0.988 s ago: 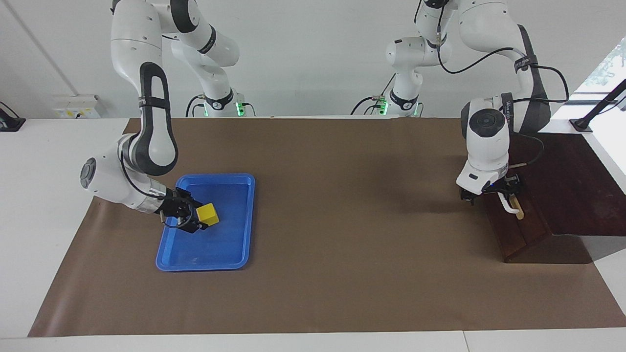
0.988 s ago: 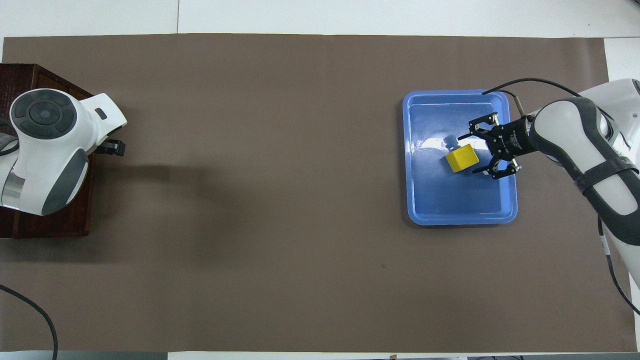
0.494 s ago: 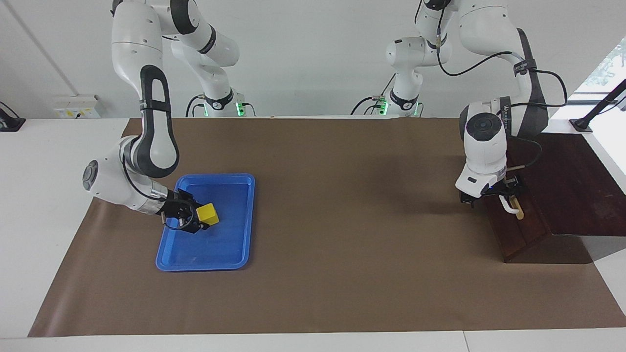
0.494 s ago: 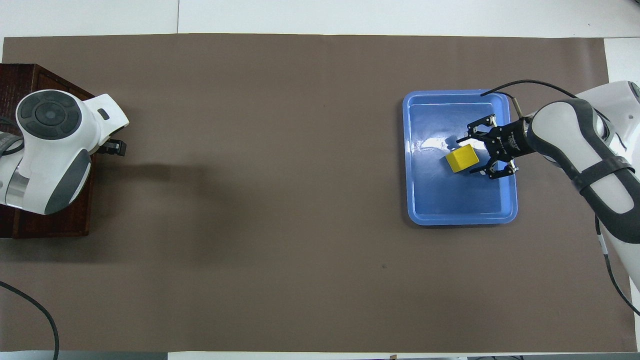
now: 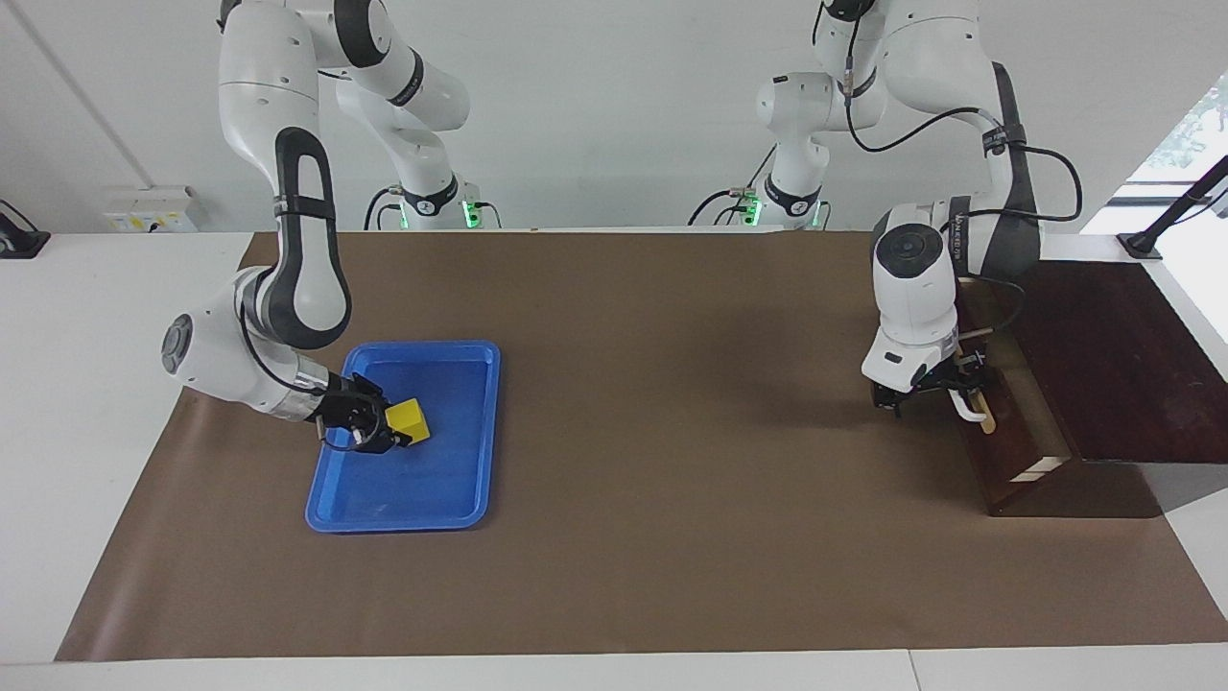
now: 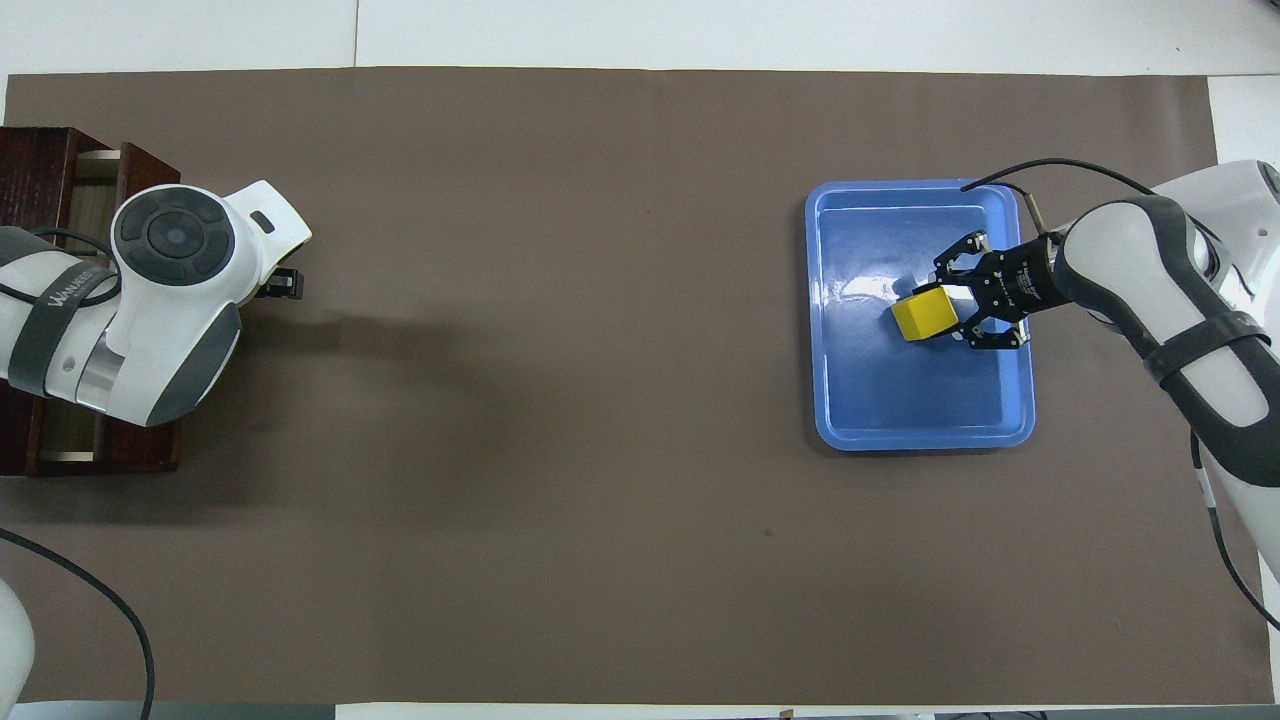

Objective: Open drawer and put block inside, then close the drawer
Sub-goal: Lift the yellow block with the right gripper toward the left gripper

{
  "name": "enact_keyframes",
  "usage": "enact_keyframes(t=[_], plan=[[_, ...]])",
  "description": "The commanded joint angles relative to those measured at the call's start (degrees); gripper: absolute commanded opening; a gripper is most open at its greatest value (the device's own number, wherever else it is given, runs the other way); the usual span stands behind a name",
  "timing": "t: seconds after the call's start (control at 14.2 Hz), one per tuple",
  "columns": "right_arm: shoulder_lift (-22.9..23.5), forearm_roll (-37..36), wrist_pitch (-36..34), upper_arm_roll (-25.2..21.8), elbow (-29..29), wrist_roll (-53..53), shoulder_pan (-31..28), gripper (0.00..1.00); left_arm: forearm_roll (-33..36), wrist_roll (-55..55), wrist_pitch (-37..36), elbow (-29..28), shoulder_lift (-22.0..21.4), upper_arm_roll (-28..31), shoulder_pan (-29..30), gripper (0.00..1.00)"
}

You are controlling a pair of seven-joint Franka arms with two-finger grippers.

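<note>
A brown mat covers most of the table (image 5: 672,480). Toward the right arm's end lies a blue tray (image 5: 422,485), flat on the mat, its long sides running from the robots' edge toward the outer edge, and well in from both of those edges. The block (image 5: 411,418) is in the tray, about halfway along its length and about midway across its width. The right arm comes in low over the long rim that faces its end of the table, and the right gripper (image 5: 391,425) has its claw pinching the block, one fingertip on each of two opposite faces. Whether the block rests on the tray floor or is just clear of it cannot be told. At the left arm's end of the table stands a dark wooden cabinet (image 5: 1118,355), reaching that end edge. Its drawer (image 5: 1003,451) faces the middle of the table and stands partly pulled out, so that a strip of its pale interior shows between the dark front and the cabinet body. The white handle (image 5: 971,408) sits on the dark front, with a small tan piece by it. The left arm bends down over the cabinet, and the left gripper (image 5: 950,384) is right at the handle, at the end nearer the robots. The wrist hides its claw, so whether that is spread or pressed together, and whether it grips the handle, cannot be told.
</note>
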Motion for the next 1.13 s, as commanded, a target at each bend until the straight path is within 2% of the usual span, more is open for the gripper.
enact_keyframes(t=[0.0, 0.21, 0.49, 0.85, 1.06], plan=[[0.4, 1.6, -2.4, 0.4, 4.3, 3.2, -0.1, 0.00, -3.7, -0.7, -4.4, 4.4, 2.2, 0.2, -3.8, 1.00], [3.1, 1.7, -5.9, 0.5, 13.2, 18.6, 3.3, 0.00, -5.6, -1.4, -4.6, 4.3, 2.3, 0.2, -4.7, 1.00], [5.5, 1.6, -5.4, 0.5, 20.4, 34.9, 11.7, 0.00, -7.6, -4.3, -4.3, 4.3, 2.3, 0.1, -6.6, 1.00], [6.0, 0.5, -1.8, 0.1, 23.1, 47.8, 21.8, 0.00, -9.2, -6.0, -5.0, 4.5, 2.3, 0.2, -7.8, 1.00], [5.7, -0.1, 0.4, 0.3, 23.1, 48.9, 26.2, 0.00, -9.2, -5.8, -7.8, 6.3, 1.6, 0.2, -7.4, 1.00]])
